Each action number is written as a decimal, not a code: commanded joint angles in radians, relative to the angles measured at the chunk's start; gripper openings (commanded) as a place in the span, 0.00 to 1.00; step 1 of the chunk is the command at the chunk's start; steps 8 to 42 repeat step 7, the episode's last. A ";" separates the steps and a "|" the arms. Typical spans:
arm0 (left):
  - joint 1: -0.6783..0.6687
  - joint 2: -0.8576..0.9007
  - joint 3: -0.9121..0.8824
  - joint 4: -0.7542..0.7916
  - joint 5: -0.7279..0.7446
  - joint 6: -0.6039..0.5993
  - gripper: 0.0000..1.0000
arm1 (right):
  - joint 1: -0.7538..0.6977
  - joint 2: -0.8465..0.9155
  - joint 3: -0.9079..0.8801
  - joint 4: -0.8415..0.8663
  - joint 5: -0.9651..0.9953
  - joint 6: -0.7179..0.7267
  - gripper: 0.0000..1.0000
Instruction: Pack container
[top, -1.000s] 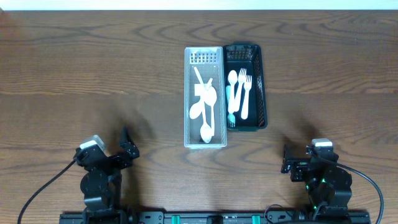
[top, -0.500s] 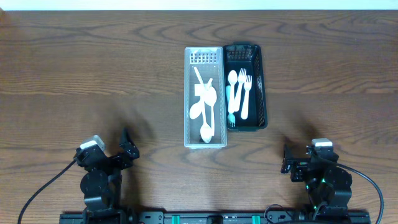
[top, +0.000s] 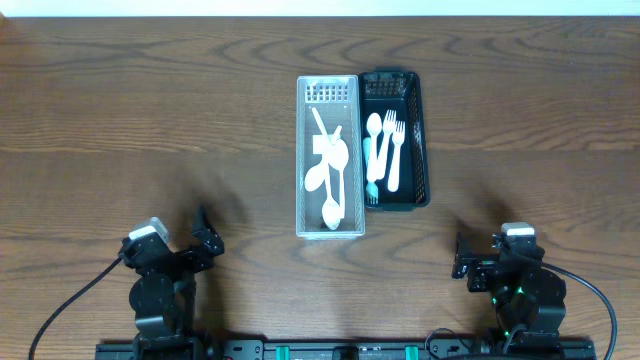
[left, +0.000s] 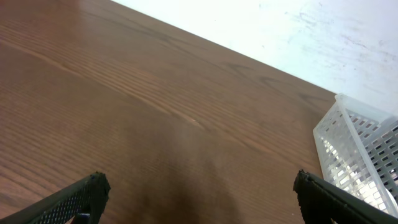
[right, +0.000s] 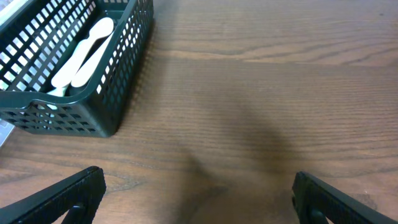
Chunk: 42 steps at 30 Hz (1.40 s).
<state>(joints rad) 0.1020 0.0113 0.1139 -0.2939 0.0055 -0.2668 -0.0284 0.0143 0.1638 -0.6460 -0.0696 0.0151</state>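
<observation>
A clear plastic container stands at the table's middle and holds several white spoons. A dark mesh basket touches its right side and holds white forks and a spoon. My left gripper is open and empty near the front left edge, far from both. My right gripper is open and empty near the front right edge. The left wrist view shows the clear container's corner. The right wrist view shows the basket at upper left with white handles inside.
The brown wooden table runs out to a white strip along its far edge. The arm bases and cables sit at the front edge.
</observation>
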 joint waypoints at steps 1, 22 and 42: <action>0.003 0.001 -0.014 -0.037 0.010 -0.012 0.98 | 0.007 -0.009 -0.009 0.000 0.014 0.014 0.99; 0.003 0.001 -0.014 -0.037 0.010 -0.012 0.98 | 0.007 -0.009 -0.009 0.000 0.014 0.014 0.99; 0.003 0.001 -0.014 -0.037 0.010 -0.012 0.98 | 0.007 -0.009 -0.009 0.000 0.014 0.014 0.99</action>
